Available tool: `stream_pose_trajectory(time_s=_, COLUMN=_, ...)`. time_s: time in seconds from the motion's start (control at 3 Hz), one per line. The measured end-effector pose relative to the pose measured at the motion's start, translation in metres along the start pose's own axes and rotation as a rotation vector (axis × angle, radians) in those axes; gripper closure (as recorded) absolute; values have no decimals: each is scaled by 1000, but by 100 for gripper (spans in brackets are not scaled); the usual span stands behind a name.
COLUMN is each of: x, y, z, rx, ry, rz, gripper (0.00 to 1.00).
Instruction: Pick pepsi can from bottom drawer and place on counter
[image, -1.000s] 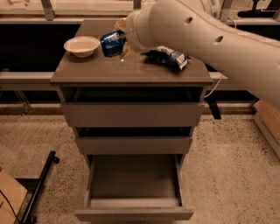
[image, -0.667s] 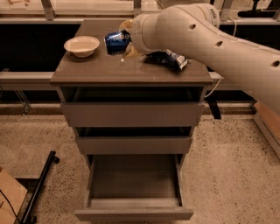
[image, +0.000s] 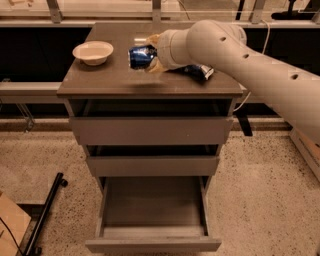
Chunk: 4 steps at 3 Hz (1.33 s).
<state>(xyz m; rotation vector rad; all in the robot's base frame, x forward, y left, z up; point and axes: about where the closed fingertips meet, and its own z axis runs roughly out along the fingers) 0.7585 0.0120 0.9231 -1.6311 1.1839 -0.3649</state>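
Observation:
The pepsi can (image: 140, 56) is dark blue and lies sideways between my fingers just above the counter (image: 100, 80). My gripper (image: 149, 54) reaches in from the right on the white arm and is opening around the can, over the middle of the counter. The bottom drawer (image: 152, 217) stands pulled open below, and its inside looks bare.
A white bowl (image: 93, 52) sits on the counter's left side. A blue-and-white snack bag (image: 200, 71) lies behind my wrist on the right. The two upper drawers (image: 150, 130) are slightly open. A black bar (image: 45, 215) lies on the floor at the left.
The arm with the can has shifted a little. The can stays in the gripper.

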Motion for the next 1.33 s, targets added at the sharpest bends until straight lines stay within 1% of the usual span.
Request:
stream_pose_trajectory(time_s=0.33, x=17, y=12, z=17, rx=-9, ry=-15, rz=35, gripper=36)
stream_pose_trajectory(time_s=0.67, x=24, y=14, z=25, rx=7, ry=-26, rz=40, gripper=5)
stream_pose_trajectory(time_s=1.0, x=24, y=14, z=26, rx=14, ry=-28, rz=40, gripper=0)
stream_pose_trajectory(time_s=1.33, x=24, y=14, z=26, rx=14, ry=-28, rz=40, gripper=0)
